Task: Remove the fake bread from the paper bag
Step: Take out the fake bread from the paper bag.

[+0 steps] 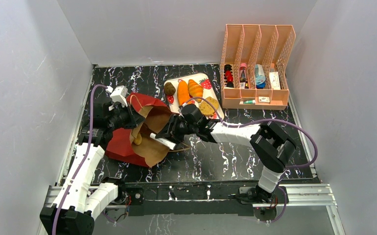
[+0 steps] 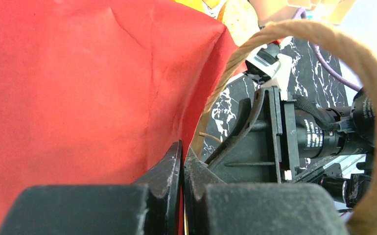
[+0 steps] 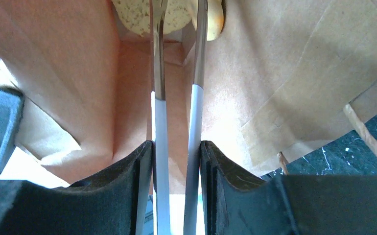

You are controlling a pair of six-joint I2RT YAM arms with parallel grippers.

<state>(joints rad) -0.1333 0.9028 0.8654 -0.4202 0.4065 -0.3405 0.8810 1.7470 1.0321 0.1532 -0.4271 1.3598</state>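
Bread partly out, bag on its side

Paper bag with a red outside and brown inside lies tipped near the black marbled counter's (image 1: 225, 156) left edge. Left gripper (image 2: 182, 156) jaws are closed on its red wall. Right gripper (image 3: 176, 147) jaws squeeze white-handled metal tongs (image 3: 158, 58) reaching inside, where one speckled tan slice (image 3: 137, 14) and one tan loaf end (image 3: 217, 22) show. Strawberry-print tray (image 1: 204, 81) near the far edge holds one dark brown round roll (image 1: 169, 88), two orange loaves (image 1: 183, 92) and tan slices (image 1: 208, 106).

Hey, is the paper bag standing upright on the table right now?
No, the paper bag lies tipped on its side, its open mouth facing the right gripper, which holds metal tongs.
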